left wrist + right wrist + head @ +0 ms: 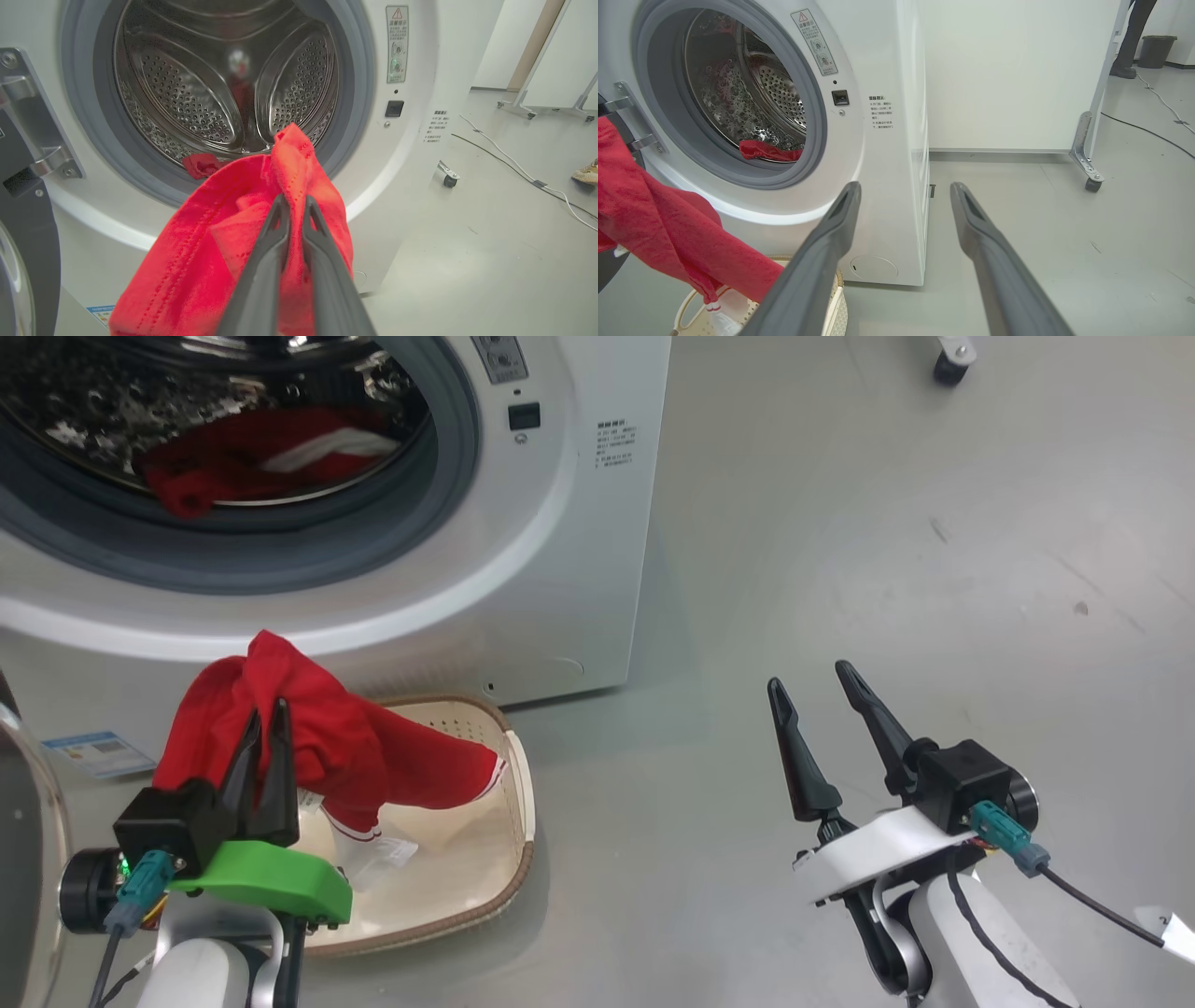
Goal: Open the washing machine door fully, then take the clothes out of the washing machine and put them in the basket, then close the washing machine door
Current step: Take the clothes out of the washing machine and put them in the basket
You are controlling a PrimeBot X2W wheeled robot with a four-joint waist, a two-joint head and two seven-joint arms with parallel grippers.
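Note:
My left gripper [266, 719] is shut on a red garment of the clothes [355, 747], which hangs over the cream basket [518, 784] on the floor, its striped cuff dangling inside. In the left wrist view the fingers [294, 205] pinch the same red fabric [196, 261] in front of the drum. More red clothes [252, 457] with a white stripe lie inside the open washing machine [560, 569]. The washing machine door [23, 840] stands open at the far left, only its edge showing. My right gripper [812, 686] is open over bare floor to the right, holding nothing.
Grey floor stretches to the right of the machine. A castor [950, 364] of a wheeled frame stands at the top right. In the right wrist view a white panel on castors [1087, 158] and a floor cable [1148, 130] lie beyond the machine.

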